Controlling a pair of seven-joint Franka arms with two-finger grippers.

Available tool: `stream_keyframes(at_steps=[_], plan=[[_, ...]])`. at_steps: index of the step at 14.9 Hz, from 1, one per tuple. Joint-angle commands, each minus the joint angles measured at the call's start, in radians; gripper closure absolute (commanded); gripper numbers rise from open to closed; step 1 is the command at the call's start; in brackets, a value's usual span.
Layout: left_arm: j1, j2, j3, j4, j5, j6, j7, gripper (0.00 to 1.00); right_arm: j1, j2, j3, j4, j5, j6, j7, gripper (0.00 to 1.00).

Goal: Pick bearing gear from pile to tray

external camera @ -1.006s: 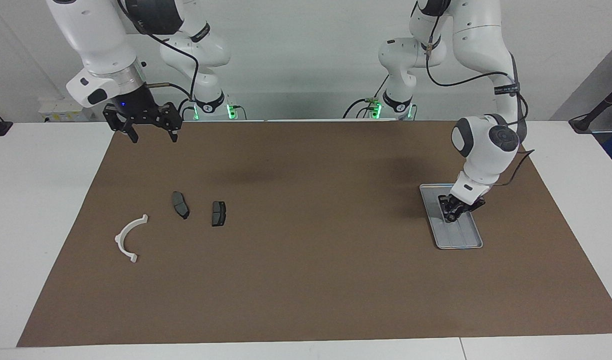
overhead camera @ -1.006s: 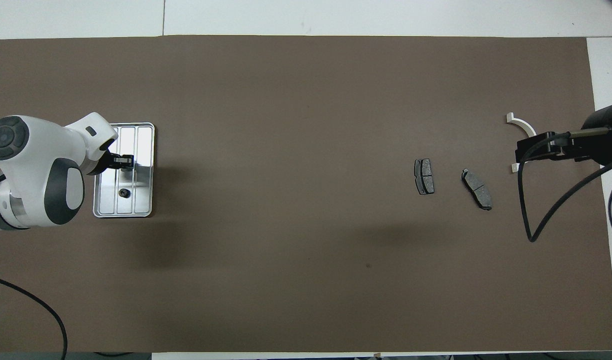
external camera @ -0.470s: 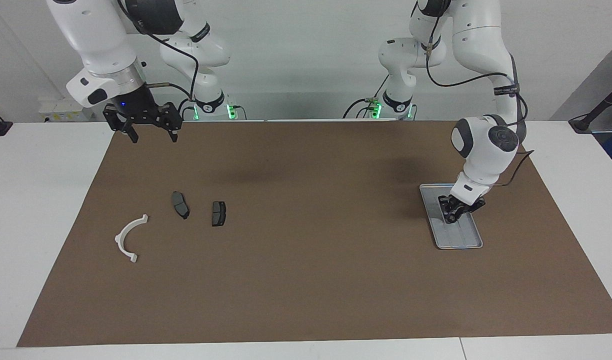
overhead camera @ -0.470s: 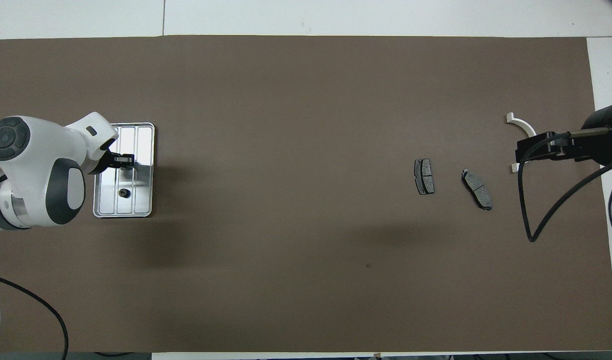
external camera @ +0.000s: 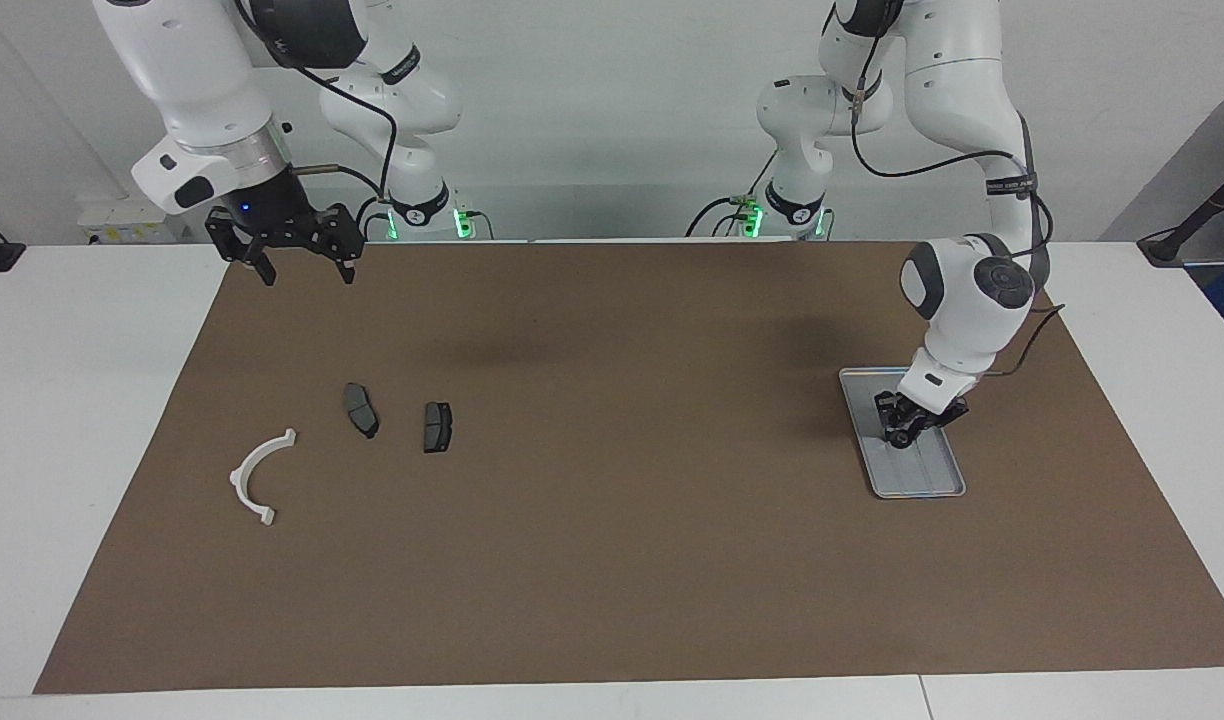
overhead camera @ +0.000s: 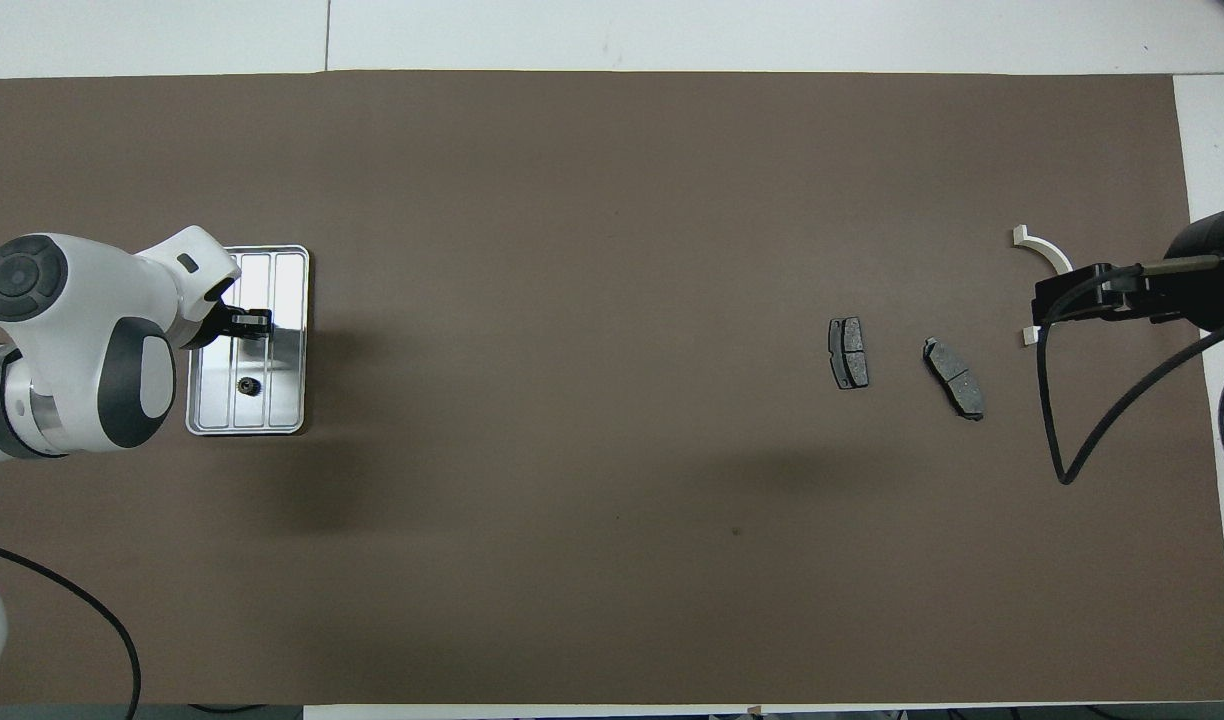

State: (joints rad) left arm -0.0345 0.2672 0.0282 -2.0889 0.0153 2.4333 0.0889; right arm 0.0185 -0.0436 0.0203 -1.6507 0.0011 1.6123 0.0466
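The silver tray (external camera: 924, 478) lies toward the left arm's end of the table, also in the overhead view (overhead camera: 288, 290). A small black bearing gear (overhead camera: 244, 385) lies in it; the facing view does not show it. My left gripper (external camera: 902, 428) hangs just over the tray, closed on a second black gear. The pile lies toward the right arm's end: a white half-ring bracket (external camera: 257, 474) and two dark plates (external camera: 360, 409) (external camera: 437, 426). My right gripper (external camera: 307, 270) waits open, high above the right arm's end of the mat.
A brown mat (external camera: 612, 500) covers the table. In the overhead view the right gripper (overhead camera: 1050, 302) hides the middle of the bracket (overhead camera: 1044, 246); the plates (overhead camera: 848, 352) (overhead camera: 954, 378) lie beside it. A black cable (overhead camera: 1072, 440) hangs from the right arm.
My left gripper is still low over the tray. The gear, the pile and the right arm have not moved.
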Motion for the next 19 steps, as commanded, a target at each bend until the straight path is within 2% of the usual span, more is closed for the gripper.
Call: stream_keyframes(at_steps=[1, 2, 5, 9, 11, 14, 16, 17, 19], plan=[[0.008, -0.006, -0.004, -0.017, -0.003, 0.018, 0.018, 0.31, -0.008, -0.012, 0.003, -0.004, 0.019, -0.005, -0.005, 0.0], [0.008, -0.006, -0.004, -0.005, -0.003, 0.003, 0.017, 0.01, -0.008, -0.012, 0.003, -0.004, 0.019, -0.005, -0.005, 0.0], [0.008, -0.037, -0.004, 0.111, -0.003, -0.17, 0.014, 0.0, -0.008, -0.012, 0.003, -0.003, 0.019, -0.005, -0.005, 0.0], [0.034, -0.08, -0.004, 0.459, -0.006, -0.474, -0.082, 0.0, -0.008, -0.013, 0.004, -0.003, 0.019, -0.003, -0.005, 0.0], [0.033, -0.094, -0.005, 0.552, -0.006, -0.549, -0.167, 0.0, -0.006, -0.016, 0.003, -0.001, 0.019, -0.003, -0.005, 0.0], [0.034, -0.204, -0.005, 0.556, -0.006, -0.563, -0.233, 0.0, -0.006, -0.019, 0.004, -0.003, 0.019, -0.003, -0.005, 0.0], [0.031, -0.272, -0.007, 0.544, 0.006, -0.71, -0.216, 0.0, -0.008, -0.019, 0.003, -0.003, 0.019, -0.003, -0.005, 0.0], [0.022, -0.284, -0.014, 0.544, 0.008, -0.776, -0.215, 0.0, -0.008, -0.019, 0.004, -0.003, 0.019, -0.003, -0.005, 0.0], [0.03, -0.295, -0.019, 0.52, 0.008, -0.815, -0.195, 0.0, -0.008, -0.019, 0.004, -0.004, 0.02, -0.003, -0.005, 0.0]])
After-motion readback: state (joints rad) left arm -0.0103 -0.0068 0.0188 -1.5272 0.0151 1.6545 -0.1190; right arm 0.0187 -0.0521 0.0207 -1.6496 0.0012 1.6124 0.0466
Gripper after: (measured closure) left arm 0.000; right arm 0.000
